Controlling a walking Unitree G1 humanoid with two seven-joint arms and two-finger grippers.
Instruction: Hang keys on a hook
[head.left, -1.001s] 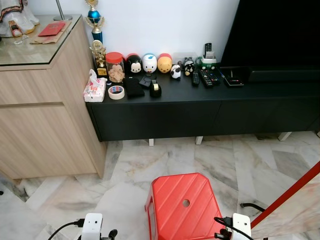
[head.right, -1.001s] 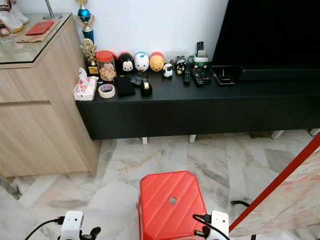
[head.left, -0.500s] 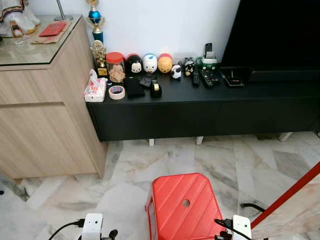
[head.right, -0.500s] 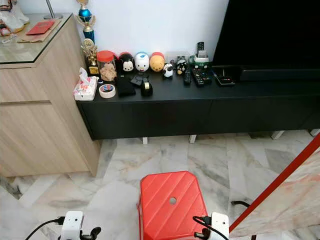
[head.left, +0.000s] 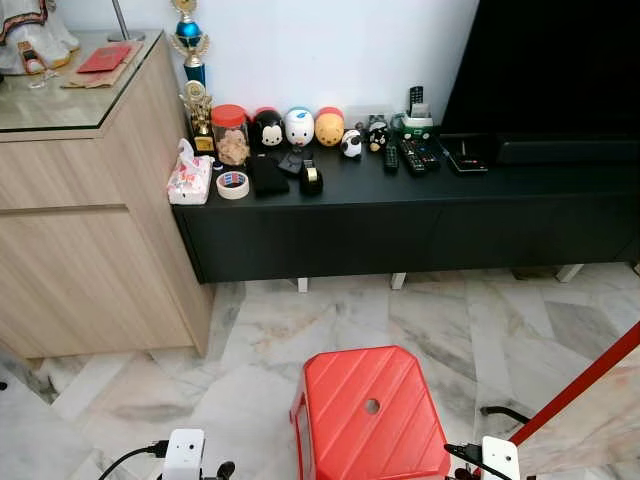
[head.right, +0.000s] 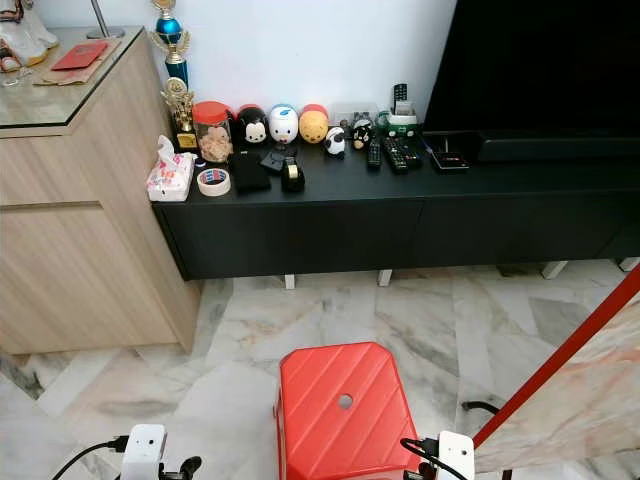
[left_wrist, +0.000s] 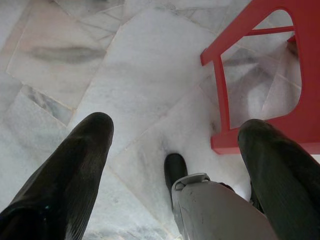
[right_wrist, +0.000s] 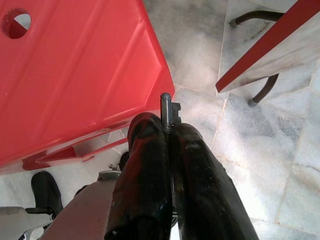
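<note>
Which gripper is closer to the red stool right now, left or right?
Right. The right gripper, shut on a key, hangs just beside the red stool at its edge; the left gripper, open, hangs farther off over the marble floor.

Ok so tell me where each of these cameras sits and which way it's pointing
Head eyes: stereo pair looking forward and down at the long black TV console and red plastic stool; white wrist units at the bottom edge.
Left wrist: looks down its spread black fingers at marble floor; the robot's foot shows.
Right wrist: looks down the right gripper, shut on a thin dark key.
Shared: the stool appears in all of them.
</note>
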